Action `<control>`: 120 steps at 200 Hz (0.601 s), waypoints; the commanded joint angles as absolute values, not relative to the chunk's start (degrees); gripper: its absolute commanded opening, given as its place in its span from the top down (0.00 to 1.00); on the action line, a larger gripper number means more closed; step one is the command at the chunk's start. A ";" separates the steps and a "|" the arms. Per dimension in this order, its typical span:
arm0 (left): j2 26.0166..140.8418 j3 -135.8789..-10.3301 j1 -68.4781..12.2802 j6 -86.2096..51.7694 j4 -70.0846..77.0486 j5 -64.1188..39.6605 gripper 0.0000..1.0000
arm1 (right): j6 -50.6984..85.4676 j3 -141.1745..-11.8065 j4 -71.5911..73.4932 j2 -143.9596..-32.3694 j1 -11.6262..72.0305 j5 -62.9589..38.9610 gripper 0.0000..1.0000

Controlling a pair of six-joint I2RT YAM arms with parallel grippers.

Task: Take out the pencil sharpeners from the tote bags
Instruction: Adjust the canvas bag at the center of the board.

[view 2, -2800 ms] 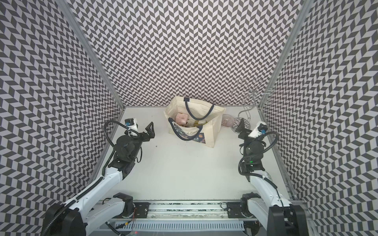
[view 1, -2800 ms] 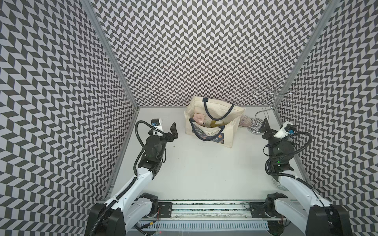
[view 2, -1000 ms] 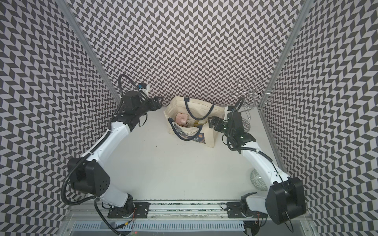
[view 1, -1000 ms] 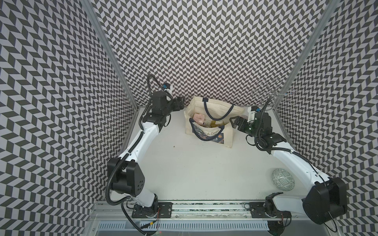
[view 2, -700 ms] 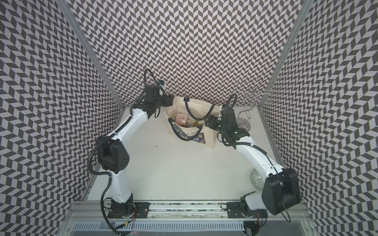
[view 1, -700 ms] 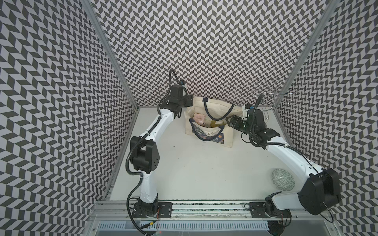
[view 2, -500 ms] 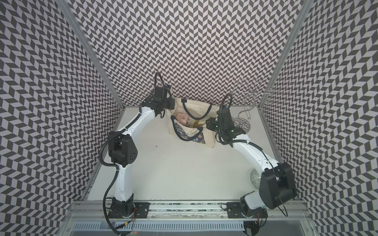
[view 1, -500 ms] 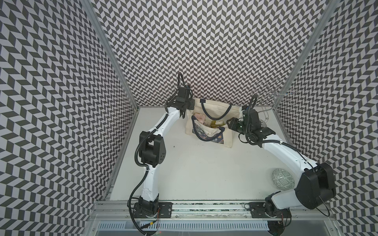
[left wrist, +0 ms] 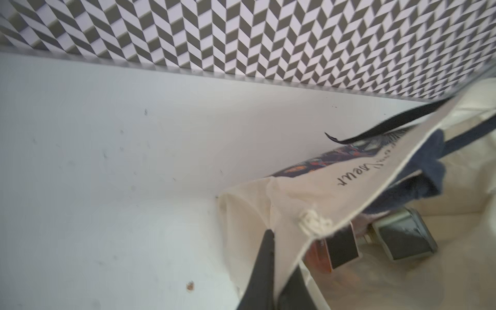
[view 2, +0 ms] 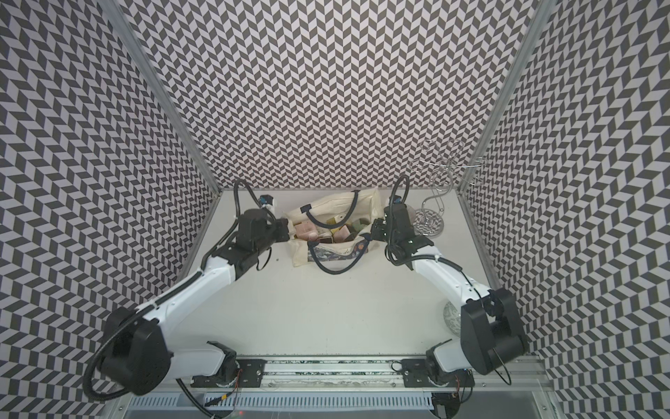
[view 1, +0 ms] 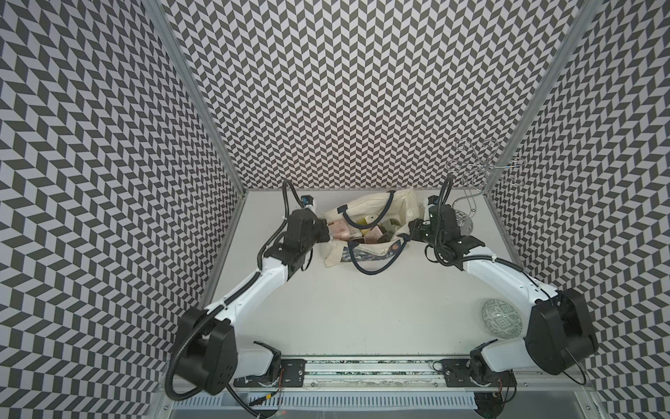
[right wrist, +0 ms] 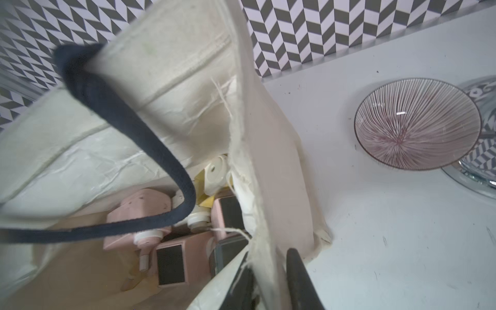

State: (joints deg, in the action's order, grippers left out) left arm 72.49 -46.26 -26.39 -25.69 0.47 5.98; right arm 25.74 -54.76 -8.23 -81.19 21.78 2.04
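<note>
1. Between the two dark fingers of the left gripper lies the cream rim of the tote bag. The jaws are pressed together on the cloth, just beside a knot of frayed thread.
2. Just past that grip, black script lettering on the bag's outer face reads something like "neur". The letters before it run off along the rim, too slanted to read.
3. Beside the writing, a strip of the dark blue printed panel shows orange and pale motifs.
4. At the bag's opposite end, the right gripper has one finger on each side of the frayed side wall and is closed on the cloth.
5. Both top views show the grippers at opposite ends of the bag's mouth. The mouth gapes wide, and the bag stands on the table near the back wall.
6. The pencil sharpeners all lie inside the bag — pink, yellow, sage green and cream boxes packed together.
7. The right wrist view shows pink ones with dark rectangular windows and a cream one with a round hub. Any label on them is too blurred to read.
8. One navy handle hangs down the printed front onto the table, and the other arches over the mouth.
9. A pink ribbed bowl sits on the table beside the bag's right end, apart from it.
10. The shiny round foot of a wire stand sits next to that bowl.
11. A patterned bowl lies near the right arm's base, well apart from the bag.
</note>
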 commanded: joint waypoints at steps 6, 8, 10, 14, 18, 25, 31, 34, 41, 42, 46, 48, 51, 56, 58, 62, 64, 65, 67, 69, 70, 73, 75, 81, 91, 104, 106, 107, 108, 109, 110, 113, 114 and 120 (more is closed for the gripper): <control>73.10 -35.67 -34.68 -34.61 11.19 12.24 1.00 | 25.85 -48.76 -6.27 -78.22 22.14 0.26 0.78; 73.29 -35.46 -35.26 -34.69 11.23 12.86 1.00 | 25.62 -48.71 -6.62 -78.04 22.15 0.26 0.78; 73.45 -35.32 -35.73 -34.64 11.25 13.32 1.00 | 25.41 -48.70 -7.21 -77.78 22.19 0.37 0.77; 73.77 -35.24 -36.59 -34.36 11.33 14.06 1.00 | 25.06 -48.81 -8.45 -77.36 22.23 0.73 0.75; 74.19 -35.16 -37.38 -34.21 11.29 14.61 1.00 | 24.65 -49.07 -9.75 -76.80 22.30 1.34 0.72; 74.93 -35.22 -38.44 -33.94 10.96 15.70 1.00 | 23.94 -49.57 -12.38 -75.58 22.41 2.55 0.65; 75.60 -35.39 -39.07 -34.00 10.35 16.15 1.00 | 23.31 -50.29 -14.34 -74.25 22.37 3.69 0.63; 75.91 -35.61 -39.17 -34.14 9.97 16.12 1.00 | 23.05 -50.65 -15.27 -73.55 22.36 4.22 0.61; 76.47 -36.26 -39.16 -34.84 8.94 16.00 1.00 | 22.46 -51.61 -17.32 -71.75 22.38 5.23 0.57; 76.55 -36.32 -39.18 -34.91 8.82 15.95 1.00 | 22.39 -51.77 -17.67 -71.43 22.40 5.47 0.57; 76.77 -36.61 -39.17 -35.12 8.24 15.91 1.00 | 22.25 -52.48 -18.81 -70.26 22.41 5.96 0.55; 76.85 -36.82 -39.15 -35.17 7.95 15.91 1.00 | 22.20 -52.89 -19.29 -69.77 22.39 6.15 0.55; 76.97 -37.12 -39.17 -35.08 7.61 15.95 1.00 | 22.15 -53.48 -19.97 -68.98 22.41 6.37 0.55; 77.06 -37.49 -39.20 -34.87 7.20 15.98 1.00 | 21.94 -54.31 -20.96 -67.80 22.39 6.37 0.54; 77.03 -37.67 -39.20 -34.78 7.07 15.95 1.00 | 21.94 -54.56 -21.28 -67.27 22.47 6.29 0.54; 76.93 -37.90 -39.20 -34.56 6.76 15.79 1.00 | 21.75 -55.17 -21.64 -66.36 22.58 5.97 0.54; 76.91 -38.08 -39.20 -34.46 6.59 15.68 1.00 | 21.83 -55.41 -21.76 -65.94 22.65 5.69 0.54; 76.86 -38.16 -39.20 -34.45 6.55 15.66 1.00 | 21.77 -55.52 -21.78 -65.75 22.71 5.48 0.54; 76.76 -38.30 -39.20 -34.28 6.36 15.65 1.00 | 21.72 -55.72 -21.86 -65.24 22.82 5.11 0.54; 76.67 -38.45 -39.20 -34.19 6.14 15.58 1.00 | 21.76 -55.90 -21.83 -64.85 22.95 4.70 0.54; 76.61 -38.47 -39.20 -34.10 6.01 15.57 1.00 | 21.73 -55.99 -21.82 -64.59 22.99 4.42 0.54; 76.43 -38.69 -39.20 -34.04 5.63 15.56 1.00 | 21.76 -56.17 -21.68 -64.06 23.25 3.79 0.54; 76.28 -38.83 -39.20 -33.89 5.38 15.56 1.00 | 21.79 -56.30 -21.53 -63.63 23.50 3.19 0.54; 75.78 -39.09 -39.20 -33.53 4.96 15.56 1.00 | 22.11 -56.51 -20.71 -62.87 24.29 1.35 0.56; 74.60 -38.77 -39.20 -33.15 4.42 15.81 1.00 | 23.11 -56.06 -17.95 -61.82 26.03 -2.45 0.58; 73.01 -36.99 -39.20 -32.84 5.28 16.24 1.00 | 24.98 -53.60 -11.03 -62.13 29.46 -5.26 0.61; 72.83 -36.65 -39.20 -32.82 5.45 16.26 1.00 | 25.23 -53.13 -9.92 -62.31 30.15 -5.31 0.61; 72.80 -36.52 -39.20 -32.80 5.49 16.26 1.00 | 25.36 -52.89 -9.09 -62.49 30.41 -5.34 0.61; 72.66 -36.32 -39.20 -32.79 5.60 16.30 1.00 | 25.51 -52.68 -8.46 -62.62 30.67 -5.39 0.61; 72.54 -36.09 -39.20 -32.83 5.70 16.33 1.00 | 25.63 -52.49 -7.96 -62.78 30.98 -5.47 0.61; 72.48 -35.97 -39.20 -32.85 5.75 16.38 1.00 | 25.65 -52.30 -7.54 -62.94 31.27 -5.63 0.62; 72.22 -35.48 -39.20 -32.96 5.87 16.54 1.00 | 25.73 -51.89 -6.12 -63.66 31.98 -5.97 0.63; 72.15 -35.32 -39.20 -32.96 5.88 16.57 1.00 | 25.70 -51.78 -5.78 -63.86 32.21 -6.06 0.63; 71.79 -34.80 -39.12 -33.19 5.77 16.60 1.00 | 25.78 -51.39 -3.95 -65.85 33.38 -6.15 0.66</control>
